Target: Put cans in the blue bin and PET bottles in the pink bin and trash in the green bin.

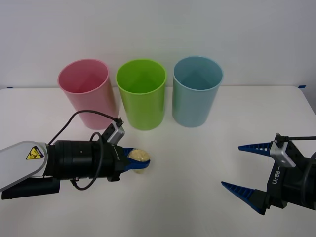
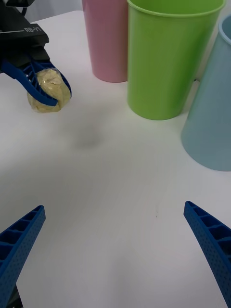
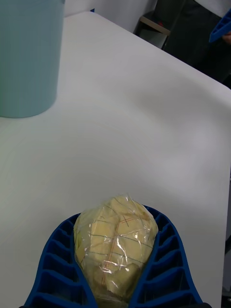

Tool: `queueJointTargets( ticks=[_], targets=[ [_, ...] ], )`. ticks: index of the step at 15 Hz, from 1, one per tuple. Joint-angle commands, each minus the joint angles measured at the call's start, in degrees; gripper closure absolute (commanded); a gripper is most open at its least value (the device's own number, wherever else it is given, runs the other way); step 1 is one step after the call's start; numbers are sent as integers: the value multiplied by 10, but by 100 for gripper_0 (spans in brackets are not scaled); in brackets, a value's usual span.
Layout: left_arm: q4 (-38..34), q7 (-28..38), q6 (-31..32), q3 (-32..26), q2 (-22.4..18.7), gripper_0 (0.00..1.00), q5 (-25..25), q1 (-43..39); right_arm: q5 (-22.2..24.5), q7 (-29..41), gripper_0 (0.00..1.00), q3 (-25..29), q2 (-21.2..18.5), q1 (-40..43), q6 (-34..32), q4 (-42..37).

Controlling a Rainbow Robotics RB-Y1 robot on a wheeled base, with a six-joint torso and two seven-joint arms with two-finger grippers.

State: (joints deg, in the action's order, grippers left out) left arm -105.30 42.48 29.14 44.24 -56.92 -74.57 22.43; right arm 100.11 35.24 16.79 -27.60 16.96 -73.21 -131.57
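Front view, left to right. The left gripper [image 1: 134, 160], reaching in low over the white table [image 1: 197, 163], has its 2 blue fingers [image 3: 53, 269] clamped around the trash [image 1: 139, 157], a pale yellow wrinkled ball, in front of the green bin [image 1: 142, 94]. Behind it 3 upright cups stand in a row: the pink bin [image 1: 86, 93], the green bin, the blue bin [image 1: 196, 90]. The right gripper [image 1: 247, 170] sits near the table's right edge, fingers spread wide, gripping nothing.

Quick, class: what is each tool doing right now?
Left tool: shut on the trash.
Right tool: open, holding nothing.
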Motion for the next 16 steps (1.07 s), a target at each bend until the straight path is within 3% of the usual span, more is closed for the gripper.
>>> queueJointTargets(
  ticks=[1,6,8,16],
  targets=[
    [-32,0,-50,-5,0,100,-5,-1,0,0,0,0,0,0,0,0],
    [-75,2,-127,-16,-14,100,-21,-3,0,0,0,0,0,0,0,0],
    [-85,-2,-132,-21,-15,100,11,-3,0,0,0,0,0,0,0,0],
    [-161,25,-243,-80,-16,100,46,-3,0,0,0,0,0,0,0,0]
  ],
)
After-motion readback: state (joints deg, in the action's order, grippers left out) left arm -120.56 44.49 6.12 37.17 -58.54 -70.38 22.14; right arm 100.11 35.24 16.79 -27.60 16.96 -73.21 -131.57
